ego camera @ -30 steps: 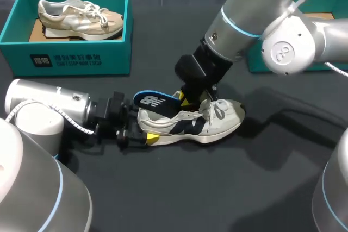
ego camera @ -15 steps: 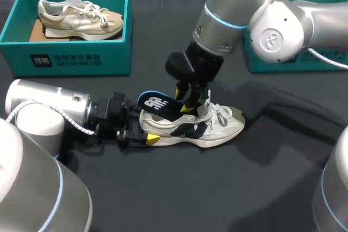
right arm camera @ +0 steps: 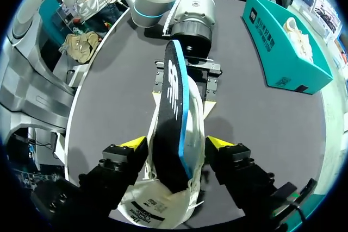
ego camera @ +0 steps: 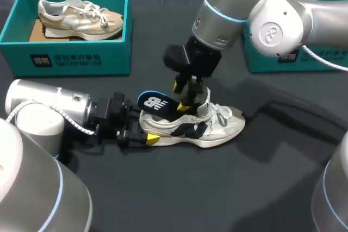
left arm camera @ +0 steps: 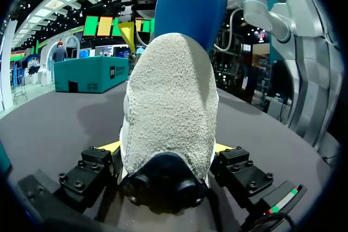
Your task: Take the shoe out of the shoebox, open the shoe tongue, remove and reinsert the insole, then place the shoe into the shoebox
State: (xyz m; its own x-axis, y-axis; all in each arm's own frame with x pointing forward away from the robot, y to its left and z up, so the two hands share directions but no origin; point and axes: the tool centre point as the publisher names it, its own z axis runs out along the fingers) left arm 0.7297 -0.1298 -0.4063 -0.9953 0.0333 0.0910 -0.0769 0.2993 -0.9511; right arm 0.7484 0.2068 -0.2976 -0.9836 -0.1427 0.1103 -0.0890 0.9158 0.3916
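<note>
A white and navy shoe (ego camera: 215, 126) stands upright on the dark table. My left gripper (ego camera: 144, 132) is shut on its heel; in the left wrist view the grey heel (left arm camera: 171, 107) fills the space between the fingers. A blue and black insole (ego camera: 155, 103) sticks out of the shoe's opening, slanting up over the heel. My right gripper (ego camera: 182, 96) hangs just above the opening. In the right wrist view the right gripper (right arm camera: 176, 144) is open, its fingers standing either side of the insole (right arm camera: 171, 112) and apart from it.
A teal shoebox (ego camera: 70, 58) at the back left holds a beige shoe (ego camera: 81, 17). A second teal box (ego camera: 272, 61) at the back right is partly hidden by my right arm. Bare dark table lies in front of the shoe.
My right gripper has opened and let go of the insole, shifting left and rising slightly. The insole stays propped in the shoe. The left arm has kept still.
</note>
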